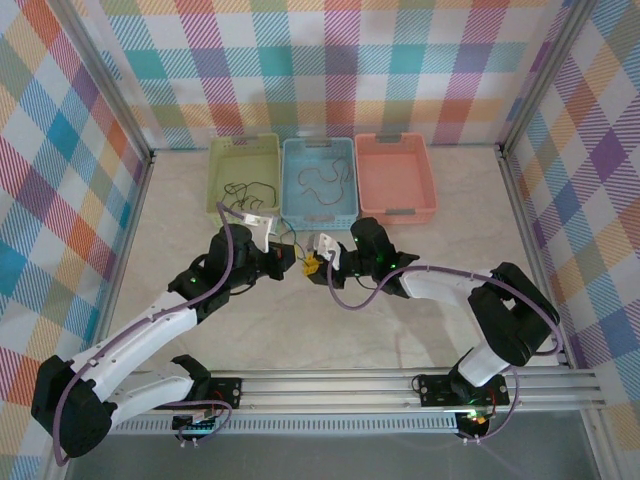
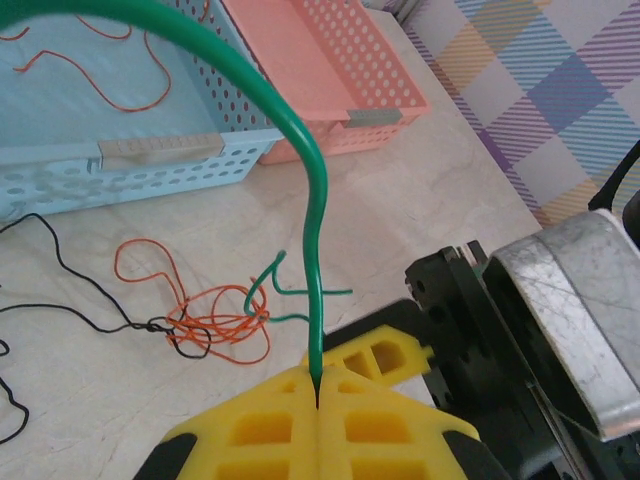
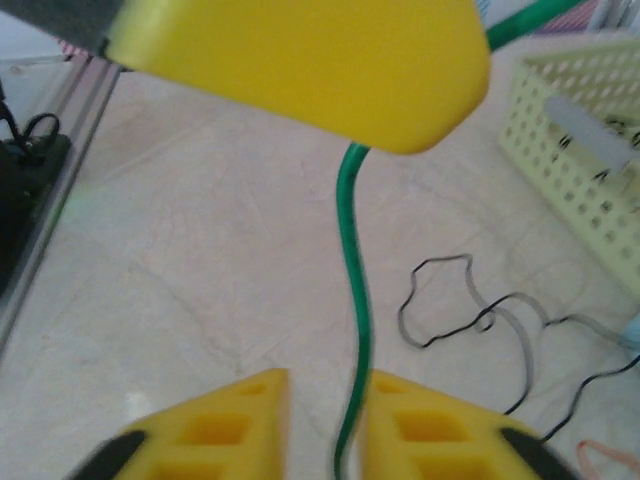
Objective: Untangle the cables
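Observation:
My left gripper (image 2: 318, 385) (image 1: 298, 262) is shut on a green cable (image 2: 316, 250), which rises from its yellow fingertips and arches overhead. The same green cable (image 3: 355, 260) runs down between the fingers of my right gripper (image 3: 325, 400) (image 1: 314, 268), lying against the right pad with a gap to the left one; those jaws stand open. The two grippers nearly touch, tip to tip. A knot of orange and black cables (image 2: 215, 325) lies on the table just beyond, with the green cable's end in it. A loose black cable (image 3: 450, 300) trails to the side.
Three baskets stand in a row at the back: yellow-green (image 1: 243, 148) with black cables, blue (image 1: 318, 143) with orange cables (image 2: 100, 80), and pink (image 1: 393, 140). The left gripper's yellow finger (image 3: 300, 60) hangs close above the right wrist camera.

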### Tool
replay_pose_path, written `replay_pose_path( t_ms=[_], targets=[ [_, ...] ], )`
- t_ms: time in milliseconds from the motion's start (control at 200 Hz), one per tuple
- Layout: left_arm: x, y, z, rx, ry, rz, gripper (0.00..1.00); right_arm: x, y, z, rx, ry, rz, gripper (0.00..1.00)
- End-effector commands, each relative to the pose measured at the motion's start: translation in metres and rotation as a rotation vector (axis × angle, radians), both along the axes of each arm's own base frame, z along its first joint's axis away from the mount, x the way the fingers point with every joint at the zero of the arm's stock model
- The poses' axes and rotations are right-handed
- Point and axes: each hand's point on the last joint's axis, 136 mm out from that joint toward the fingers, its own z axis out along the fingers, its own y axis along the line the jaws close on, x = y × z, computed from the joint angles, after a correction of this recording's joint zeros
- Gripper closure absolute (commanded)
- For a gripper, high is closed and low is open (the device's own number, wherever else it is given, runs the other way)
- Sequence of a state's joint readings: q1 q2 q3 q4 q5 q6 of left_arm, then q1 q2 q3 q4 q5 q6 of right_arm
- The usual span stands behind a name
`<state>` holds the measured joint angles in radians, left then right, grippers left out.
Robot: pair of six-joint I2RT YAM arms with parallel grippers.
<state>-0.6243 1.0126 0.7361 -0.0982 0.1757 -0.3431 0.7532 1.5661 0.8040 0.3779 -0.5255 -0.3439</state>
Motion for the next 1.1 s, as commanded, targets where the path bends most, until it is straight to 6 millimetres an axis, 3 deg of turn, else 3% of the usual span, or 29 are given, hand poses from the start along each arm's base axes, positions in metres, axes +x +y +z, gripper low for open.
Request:
replay_pose_path(
  t_ms=[0, 125, 220, 400, 630, 805, 1095],
  targets=[
    [0.0, -0.007, 0.016, -0.018, -0.043, -0.031, 0.95, 0.007, 0.002, 0.019, 0.069, -0.054, -0.039, 0.98],
    [0.001, -0.005, 0.016, -0.012, -0.046, -0.019, 0.44, 0.018, -0.007, 0.024, 0.094, -0.064, -0.134, 1.0],
    [0.003, 0.0, 0.016, -0.006, -0.054, 0.009, 0.25, 0.033, -0.016, 0.023, 0.1, -0.033, -0.212, 1.0],
    [0.008, 0.022, 0.019, 0.027, -0.088, 0.122, 0.21, 0.058, -0.031, 0.017, 0.139, 0.082, -0.333, 1.0],
    [0.022, 0.08, 0.007, 0.156, -0.07, 0.423, 0.15, 0.085, -0.058, 0.018, 0.236, 0.171, -0.464, 1.0],
    [0.027, 0.073, 0.0, 0.167, -0.017, 0.404, 0.14, 0.1, -0.071, 0.01, 0.269, 0.233, -0.53, 1.0],
    [0.032, 0.036, -0.048, 0.234, 0.209, 0.253, 0.13, 0.107, -0.08, 0.009, 0.288, 0.252, -0.578, 1.0]
  ],
)
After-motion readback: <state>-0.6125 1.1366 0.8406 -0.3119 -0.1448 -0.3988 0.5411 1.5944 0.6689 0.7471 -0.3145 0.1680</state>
